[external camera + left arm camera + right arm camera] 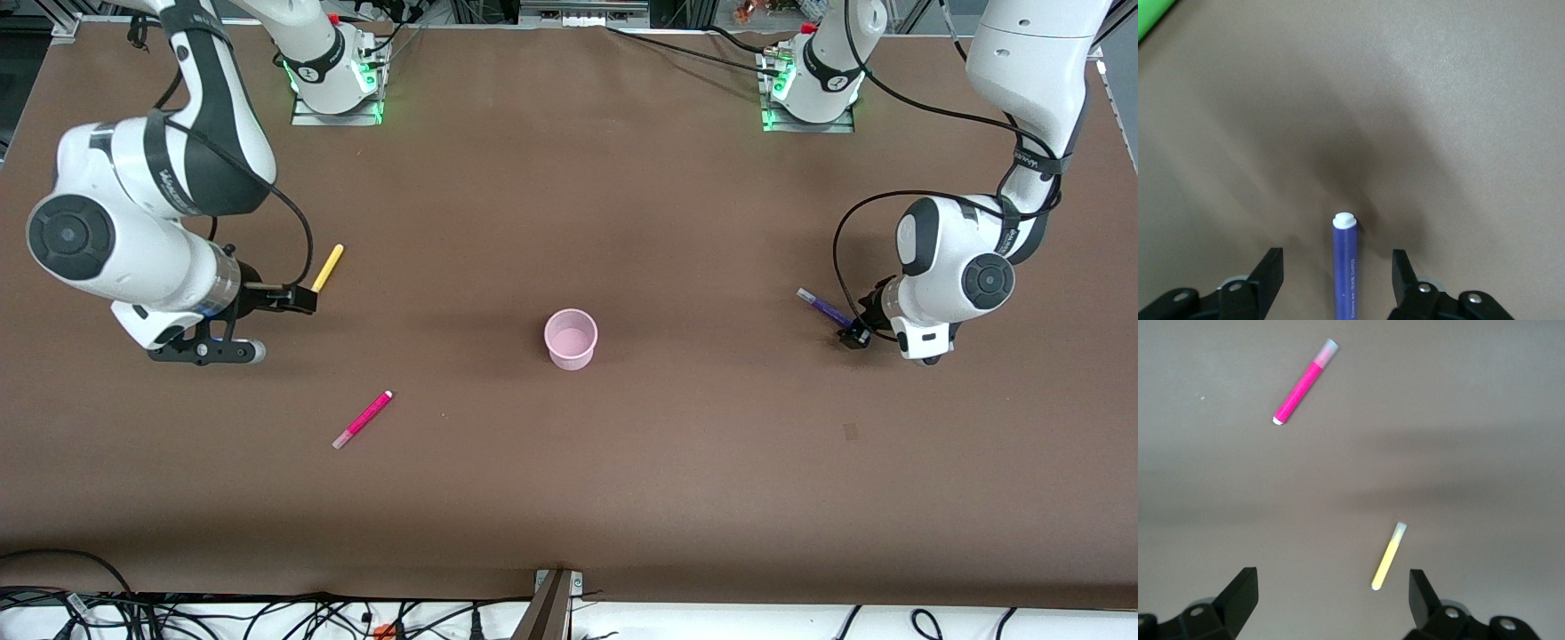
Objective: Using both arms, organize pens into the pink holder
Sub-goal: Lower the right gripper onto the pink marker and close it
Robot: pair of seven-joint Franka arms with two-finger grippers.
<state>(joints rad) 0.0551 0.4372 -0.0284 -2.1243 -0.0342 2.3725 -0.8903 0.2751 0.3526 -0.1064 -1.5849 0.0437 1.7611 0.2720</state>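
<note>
Currently step: both arms lining up first picks, pink holder (570,338) mid-table, looks empty.
Purple pen (1345,267): on table between spread fingers of left gripper (1338,275).
Yellow pen (1388,557): below right gripper (1331,590), wide open.
Magenta pen (362,420): loose, nearer front camera.
Green pen (1153,17): near purple.
Next: descend, close.

I see the right arm reaching out from its base and folding down at its end of the counter, wrist bent so the right claw (307,298) points down over the surface, raised clear of it. Its fingers (1238,597) stand wide apart in the right wrist view, nothing between them. The left arm drops steeply at its own end, elbow high, wrist tucked low (most of the hand hides under the wrist from the front). The left claw (1337,277) sits close to the counter, fingers (1268,270) spread, touching nothing.
</note>
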